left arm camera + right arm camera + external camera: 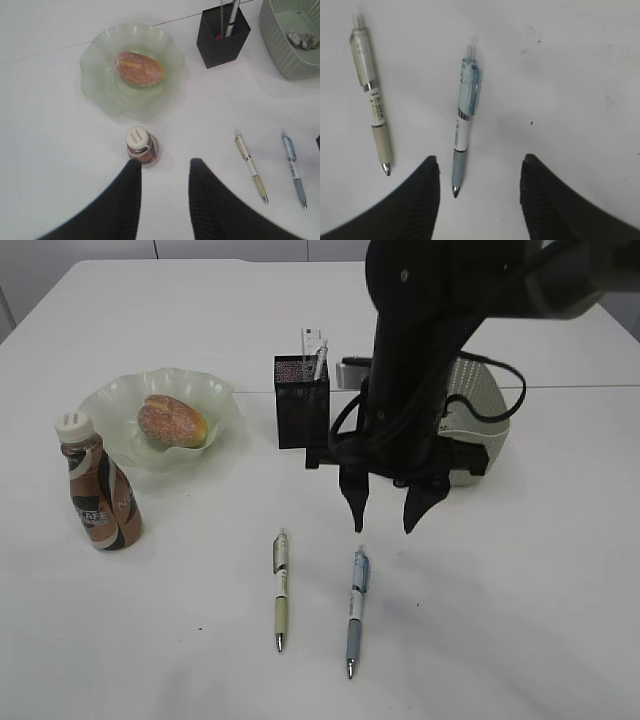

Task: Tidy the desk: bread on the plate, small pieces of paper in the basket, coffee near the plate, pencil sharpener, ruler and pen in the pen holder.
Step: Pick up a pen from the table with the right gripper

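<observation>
The white tabletop (520,620) carries most of its things already sorted. The sugar-topped bread (172,421) lies in the ruffled pale-green glass plate (110,400) at the left, and the coffee bottle (98,483) with its cream cap stands upright just in front of the plate's near-left edge, close to it but not touching. The black mesh pen holder (301,403) stands to the right of the plate with a white pen (320,359) and a clear ruler (311,343) sticking up out of it. Behind the right arm sits the sage-green basket (480,400); in the left wrist view a crumpled piece of paper (303,40) lies inside it. Two pens lie loose on the near part of the tabletop, roughly parallel with tips toward the camera: a cream-coloured pen (281,590) on the left and a light-blue pen (355,611) on the right, near each other but apart. The right end effector (387,520) hangs above the tabletop just behind the blue pen's clip end, fingers pointing down, spread apart and holding nothing; its wrist view shows the blue pen between the two dark fingers, nearer the left one. The left end effector (165,172) is outside the exterior view; its wrist view shows its fingers parted and empty, above the tabletop with the coffee bottle's cap just beyond the left fingertip.
</observation>
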Available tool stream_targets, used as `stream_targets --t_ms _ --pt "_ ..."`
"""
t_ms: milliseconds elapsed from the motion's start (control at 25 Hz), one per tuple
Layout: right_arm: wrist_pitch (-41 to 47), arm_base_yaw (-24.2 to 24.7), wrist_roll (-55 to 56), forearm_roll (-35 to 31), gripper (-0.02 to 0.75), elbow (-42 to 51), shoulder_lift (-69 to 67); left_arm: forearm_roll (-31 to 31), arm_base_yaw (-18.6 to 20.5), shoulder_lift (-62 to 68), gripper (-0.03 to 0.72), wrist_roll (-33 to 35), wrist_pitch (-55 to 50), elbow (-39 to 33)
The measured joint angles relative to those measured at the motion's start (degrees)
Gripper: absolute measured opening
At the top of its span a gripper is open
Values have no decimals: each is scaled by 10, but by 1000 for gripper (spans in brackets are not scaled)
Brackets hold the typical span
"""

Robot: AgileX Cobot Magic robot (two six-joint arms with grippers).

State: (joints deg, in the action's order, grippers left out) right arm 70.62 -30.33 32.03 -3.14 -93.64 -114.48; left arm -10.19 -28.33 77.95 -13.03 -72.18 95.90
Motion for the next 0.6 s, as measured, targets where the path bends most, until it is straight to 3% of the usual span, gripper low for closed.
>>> stream_targets --t_ms 600 --pt "-10 -4 4 -58 386 6 -111 3 0 0 241 0 0 0"
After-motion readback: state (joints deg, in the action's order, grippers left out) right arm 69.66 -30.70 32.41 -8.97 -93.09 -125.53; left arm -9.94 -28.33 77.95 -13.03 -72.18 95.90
